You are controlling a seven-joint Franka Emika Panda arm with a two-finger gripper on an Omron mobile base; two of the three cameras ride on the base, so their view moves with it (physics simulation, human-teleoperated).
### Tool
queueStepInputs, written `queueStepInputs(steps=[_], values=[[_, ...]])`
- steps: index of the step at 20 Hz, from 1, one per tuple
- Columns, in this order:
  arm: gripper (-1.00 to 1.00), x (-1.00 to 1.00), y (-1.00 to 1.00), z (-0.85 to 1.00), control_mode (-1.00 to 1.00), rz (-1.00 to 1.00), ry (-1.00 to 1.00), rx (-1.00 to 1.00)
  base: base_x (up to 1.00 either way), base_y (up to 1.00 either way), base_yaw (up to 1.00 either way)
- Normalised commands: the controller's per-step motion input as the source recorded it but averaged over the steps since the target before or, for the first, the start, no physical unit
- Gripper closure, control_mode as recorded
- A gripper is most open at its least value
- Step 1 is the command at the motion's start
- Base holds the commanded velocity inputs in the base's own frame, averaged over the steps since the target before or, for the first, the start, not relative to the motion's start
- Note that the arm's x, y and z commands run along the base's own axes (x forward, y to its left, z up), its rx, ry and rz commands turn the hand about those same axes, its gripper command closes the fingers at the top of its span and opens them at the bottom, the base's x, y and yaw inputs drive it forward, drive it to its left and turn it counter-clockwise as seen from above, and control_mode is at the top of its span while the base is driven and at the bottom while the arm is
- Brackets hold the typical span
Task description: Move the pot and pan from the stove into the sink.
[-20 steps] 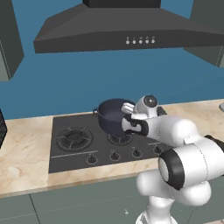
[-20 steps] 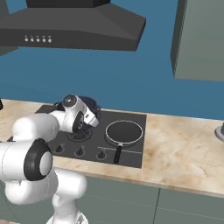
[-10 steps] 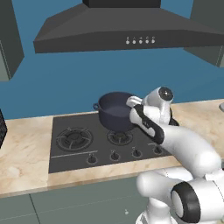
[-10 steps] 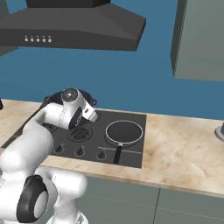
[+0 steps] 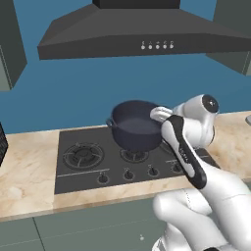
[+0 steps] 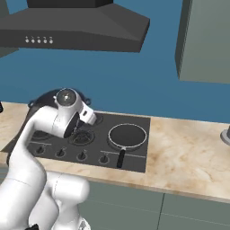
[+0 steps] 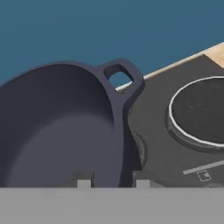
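Note:
The dark navy pot (image 5: 133, 126) hangs tilted just above the stove (image 5: 81, 162), over its middle back burner. My gripper (image 5: 159, 114) is shut on the pot's right rim, beside one loop handle. In the hand view the pot (image 7: 57, 131) takes up the left side, and its wall runs between my fingertips (image 7: 142, 183) with the gripper (image 7: 113, 183) shut on it. The black pan (image 6: 128, 135) sits on the stove's (image 6: 140, 123) right burner, long handle pointing at the front edge. It also lies to the right as the pan (image 7: 201, 111). The sink is out of view.
A dark range hood (image 5: 142, 37) hangs above the stove. Beige marbled counter (image 6: 188, 152) runs to the right, with a small light grey object (image 6: 226, 134) at its far end. An upper cabinet (image 6: 206, 40) hangs at the right. Knobs (image 5: 127, 172) line the stove's front.
The pot has come up off its burner and shifted slightly right with the gripper. The arm has straightened and swung its elbow away from the stove. The pan has not moved.

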Motion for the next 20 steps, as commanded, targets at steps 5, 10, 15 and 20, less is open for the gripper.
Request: queueStepInputs(steps=[5, 10, 15, 20], values=[[1.00, -0.84, 0.00, 0.27, -1.00, 0.07, -0.25, -0.08, 0.00, 0.00, 0.00], [1.00, -0.82, 0.00, 0.24, -1.00, 0.06, -0.30, -0.09, 0.00, 0.00, 0.00], [1.00, -0.92, 0.00, 0.27, -1.00, 0.11, -0.10, -0.02, 0.00, 0.00, 0.00], [1.00, -0.98, 0.01, 0.02, -1.00, 0.11, -0.04, -0.02, 0.00, 0.00, 0.00]])
